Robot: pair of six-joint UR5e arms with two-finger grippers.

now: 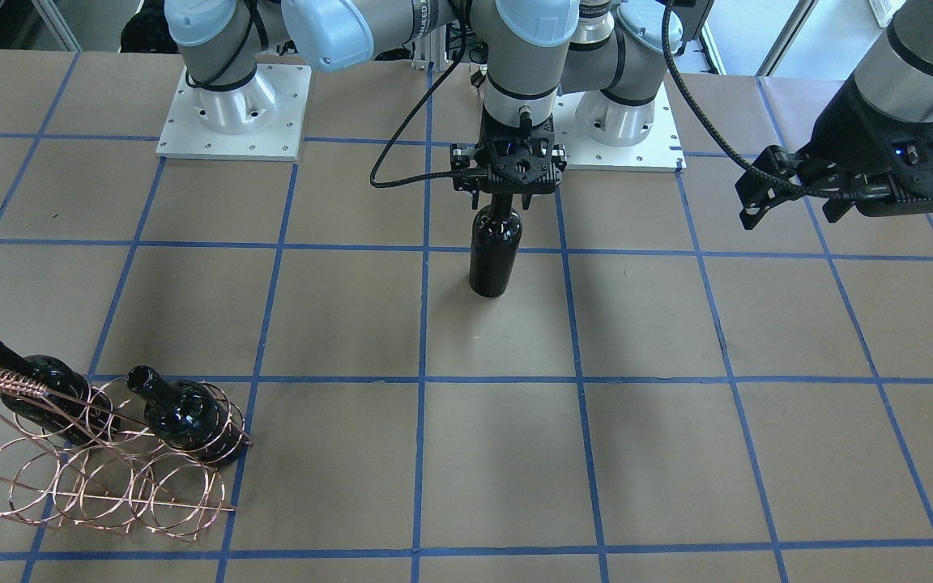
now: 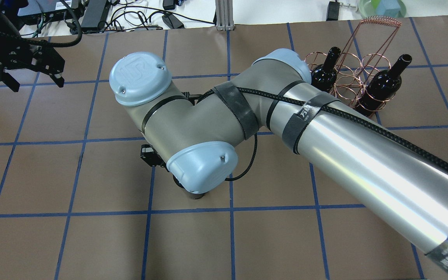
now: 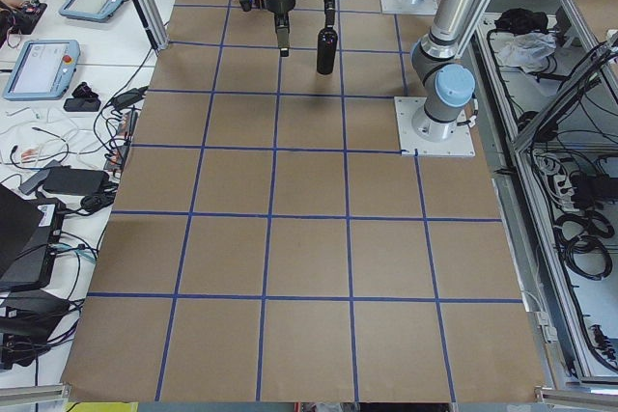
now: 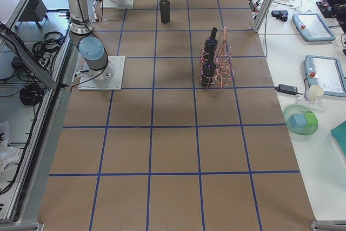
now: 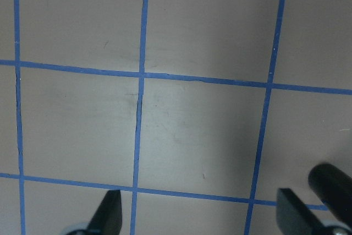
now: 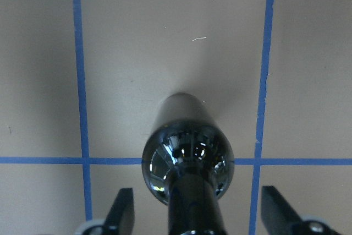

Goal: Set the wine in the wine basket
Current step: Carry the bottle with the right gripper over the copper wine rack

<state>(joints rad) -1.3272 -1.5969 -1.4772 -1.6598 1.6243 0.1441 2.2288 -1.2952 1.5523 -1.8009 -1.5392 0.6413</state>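
One wine bottle (image 1: 495,255), glossy and near-black, stands upright on the brown table near the robot's base. My right gripper (image 1: 503,190) is directly above it. In the right wrist view the fingers (image 6: 124,210) sit wide apart on either side of the bottle (image 6: 187,158) neck, so the right gripper (image 6: 198,210) is open and not touching it. The copper wire wine basket (image 1: 102,470) stands far off on my right with two more dark bottles (image 1: 183,413) standing in its rings. My left gripper (image 1: 790,210) hangs open and empty in the air on my left.
The table (image 1: 645,453) is brown paper with a blue tape grid. Both arm base plates (image 1: 232,113) sit at the robot's edge. My right arm's elbow (image 2: 193,128) hides its own gripper from above. Cables and devices (image 2: 130,15) line the far edge.
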